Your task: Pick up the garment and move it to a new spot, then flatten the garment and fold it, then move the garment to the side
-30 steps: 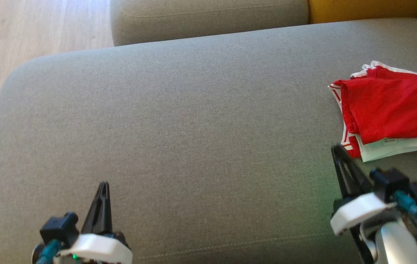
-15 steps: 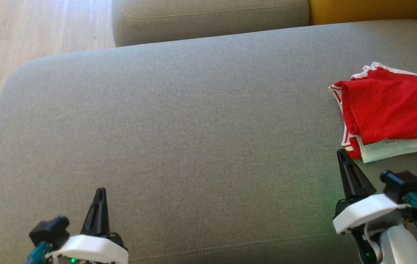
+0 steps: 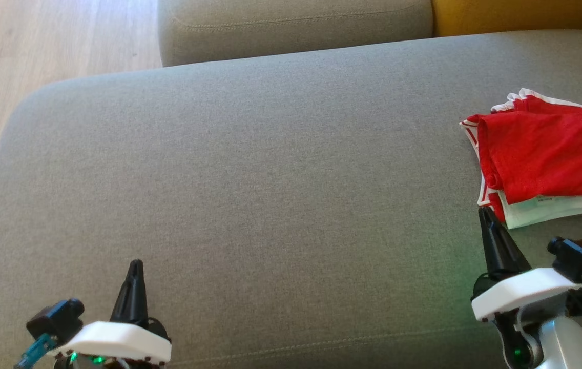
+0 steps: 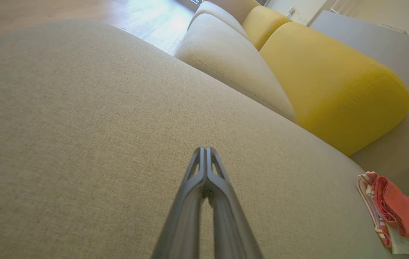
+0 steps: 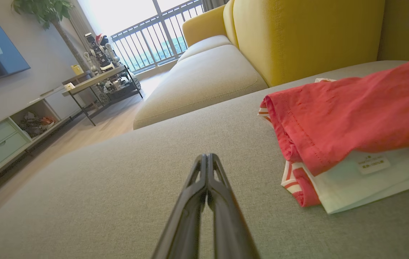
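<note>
The garment (image 3: 542, 159), red with white striped trim and a white layer bearing a label underneath, lies as a folded bundle at the right edge of the head view, about mid-height, on the grey seat (image 3: 270, 179). In the right wrist view it sits at the right of the frame, with bare fabric between it and the finger tips. Both tools are empty. The left gripper (image 3: 135, 264) at the lower left has its 2 fingers pressed together, and so does the right gripper (image 3: 484, 211) at the lower right, whose tip is just beside the bundle's lower left corner and, as far as I can tell, not touching it. My reading is that the last of the 3 steps, moving the garment aside, is finished or nearly so. The next move probably calls for little more than drawing the right arm away without snagging that corner. As for containers, the low cabinet (image 5: 6, 136) at the left of the right wrist view has 1 open compartment holding a jumble too small to identify.
</note>
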`<state>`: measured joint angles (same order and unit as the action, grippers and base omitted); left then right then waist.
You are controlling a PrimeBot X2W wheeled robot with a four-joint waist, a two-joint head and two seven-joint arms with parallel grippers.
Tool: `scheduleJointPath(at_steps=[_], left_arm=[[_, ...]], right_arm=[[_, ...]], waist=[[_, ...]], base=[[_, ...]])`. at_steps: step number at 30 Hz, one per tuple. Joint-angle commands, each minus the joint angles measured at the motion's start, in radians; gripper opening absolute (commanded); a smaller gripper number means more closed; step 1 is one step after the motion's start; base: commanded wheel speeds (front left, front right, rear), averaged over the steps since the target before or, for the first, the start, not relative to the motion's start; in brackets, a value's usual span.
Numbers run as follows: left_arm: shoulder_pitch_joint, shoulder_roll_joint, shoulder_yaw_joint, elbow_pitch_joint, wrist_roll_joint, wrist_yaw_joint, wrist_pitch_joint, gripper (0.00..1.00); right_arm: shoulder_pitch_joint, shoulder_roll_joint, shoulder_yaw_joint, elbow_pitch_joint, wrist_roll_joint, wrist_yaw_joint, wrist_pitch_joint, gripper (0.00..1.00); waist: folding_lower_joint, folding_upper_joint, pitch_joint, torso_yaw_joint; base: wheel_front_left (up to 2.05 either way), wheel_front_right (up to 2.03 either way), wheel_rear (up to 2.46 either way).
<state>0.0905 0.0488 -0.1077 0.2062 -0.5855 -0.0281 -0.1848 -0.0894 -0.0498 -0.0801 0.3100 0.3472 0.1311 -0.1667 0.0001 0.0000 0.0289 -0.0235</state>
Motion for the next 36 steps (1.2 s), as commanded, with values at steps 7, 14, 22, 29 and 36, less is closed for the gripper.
scheduleJointPath(at_steps=[7,14,22,29,36], left_arm=[[-0.063,0.014,0.033,-0.022,-0.101,-0.017,0.023,0.00],[-0.074,0.016,0.044,-0.018,-0.178,-0.024,0.042,0.00],[-0.084,0.017,0.056,-0.013,-0.254,-0.031,0.061,0.00],[-0.095,0.019,0.068,-0.008,-0.331,-0.038,0.081,0.00],[-0.105,0.019,0.080,-0.004,-0.406,-0.044,0.100,0.00]], right_arm=[[-0.032,-0.001,-0.003,-0.042,0.122,0.000,0.026,0.00],[-0.031,-0.001,-0.005,-0.044,0.213,0.000,0.046,0.00],[-0.030,-0.001,-0.008,-0.046,0.304,0.000,0.066,0.00],[-0.029,-0.001,-0.010,-0.047,0.395,0.000,0.087,0.00],[-0.028,-0.001,-0.013,-0.049,0.486,0.000,0.107,0.00]], waist=[[0.0000,0.0000,-0.002,0.002],[0.0000,0.0000,-0.004,0.004],[0.0000,0.0000,-0.006,0.005],[0.0000,0.0000,-0.008,0.007],[-0.0001,0.0000,-0.010,0.009]], base=[[0.00,0.00,0.00],[0.00,0.00,0.00],[0.00,0.00,0.00],[0.00,0.00,0.00],[0.00,0.00,0.00]])
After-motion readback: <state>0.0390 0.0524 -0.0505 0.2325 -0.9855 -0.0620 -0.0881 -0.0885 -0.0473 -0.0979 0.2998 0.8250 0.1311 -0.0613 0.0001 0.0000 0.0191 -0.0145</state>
